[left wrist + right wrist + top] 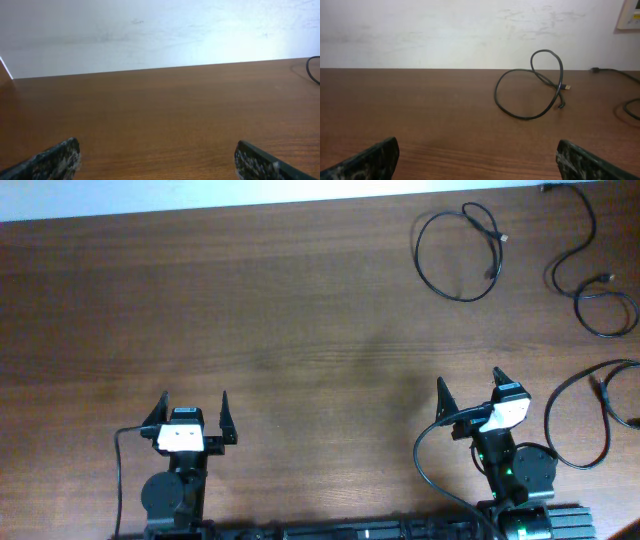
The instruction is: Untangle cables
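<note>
The cables lie apart as separate loops on the wooden table. One black cable loop point(460, 250) lies at the back right and shows in the right wrist view point(530, 92). A second cable point(590, 280) curls at the far right back. A third cable point(590, 415) loops at the right edge, beside my right arm. My left gripper point(193, 420) is open and empty at the front left, far from all cables. My right gripper point(470, 400) is open and empty at the front right; its fingers show in the right wrist view point(477, 160). The left wrist view shows open fingers point(157, 160) over bare wood.
A white wall edge point(200, 195) runs along the table's back. Thicker arm wires point(425, 465) hang by the right base and by the left base point(118, 470). A cable end point(314, 70) peeks in at the right of the left wrist view.
</note>
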### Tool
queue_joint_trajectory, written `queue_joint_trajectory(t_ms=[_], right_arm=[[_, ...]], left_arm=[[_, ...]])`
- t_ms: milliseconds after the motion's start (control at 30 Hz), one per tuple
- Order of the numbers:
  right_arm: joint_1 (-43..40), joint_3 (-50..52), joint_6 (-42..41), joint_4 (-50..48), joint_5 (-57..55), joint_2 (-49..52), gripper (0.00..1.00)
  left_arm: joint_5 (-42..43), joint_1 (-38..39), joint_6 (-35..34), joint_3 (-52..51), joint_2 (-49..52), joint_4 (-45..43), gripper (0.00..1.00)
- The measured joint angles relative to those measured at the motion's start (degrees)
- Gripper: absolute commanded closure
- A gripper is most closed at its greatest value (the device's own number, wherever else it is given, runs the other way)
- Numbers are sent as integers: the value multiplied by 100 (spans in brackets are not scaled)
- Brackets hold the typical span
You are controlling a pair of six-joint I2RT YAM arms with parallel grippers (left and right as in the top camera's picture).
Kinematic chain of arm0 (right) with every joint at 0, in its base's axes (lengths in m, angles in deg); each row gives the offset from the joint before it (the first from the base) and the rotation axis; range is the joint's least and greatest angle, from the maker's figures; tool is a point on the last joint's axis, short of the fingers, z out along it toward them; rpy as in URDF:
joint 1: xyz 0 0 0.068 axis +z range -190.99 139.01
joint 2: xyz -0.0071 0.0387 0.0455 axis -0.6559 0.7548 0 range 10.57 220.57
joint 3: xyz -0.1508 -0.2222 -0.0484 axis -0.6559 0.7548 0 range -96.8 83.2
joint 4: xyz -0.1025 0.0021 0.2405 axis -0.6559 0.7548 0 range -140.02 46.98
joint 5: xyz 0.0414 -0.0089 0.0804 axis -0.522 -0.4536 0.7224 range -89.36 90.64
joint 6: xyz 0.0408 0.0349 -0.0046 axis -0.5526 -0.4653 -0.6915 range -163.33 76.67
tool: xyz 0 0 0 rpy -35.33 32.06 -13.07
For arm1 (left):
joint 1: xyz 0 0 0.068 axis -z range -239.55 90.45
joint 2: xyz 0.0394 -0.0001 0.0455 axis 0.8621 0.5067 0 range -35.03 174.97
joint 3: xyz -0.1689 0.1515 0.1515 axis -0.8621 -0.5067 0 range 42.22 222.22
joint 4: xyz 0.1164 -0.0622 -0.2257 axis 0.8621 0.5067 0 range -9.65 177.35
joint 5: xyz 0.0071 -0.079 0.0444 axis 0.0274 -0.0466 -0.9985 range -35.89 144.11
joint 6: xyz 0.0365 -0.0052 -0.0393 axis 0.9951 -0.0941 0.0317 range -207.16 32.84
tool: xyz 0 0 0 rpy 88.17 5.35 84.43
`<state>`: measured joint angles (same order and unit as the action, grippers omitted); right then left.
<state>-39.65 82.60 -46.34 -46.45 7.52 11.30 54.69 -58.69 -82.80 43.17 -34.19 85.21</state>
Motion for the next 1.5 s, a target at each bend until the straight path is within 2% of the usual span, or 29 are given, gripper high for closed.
queue_joint_trajectory(t_ms=[133, 367, 1500], right_arm=[[0, 0, 0, 0, 0, 0, 1], [0, 0, 0, 0, 0, 0, 1], [0, 0, 0, 0, 0, 0, 1]], left_arm=[[-20, 0, -31, 0, 0, 0, 1], [-66, 0, -463, 0, 0, 0, 1], [-66, 0, -485, 0, 0, 0, 1]])
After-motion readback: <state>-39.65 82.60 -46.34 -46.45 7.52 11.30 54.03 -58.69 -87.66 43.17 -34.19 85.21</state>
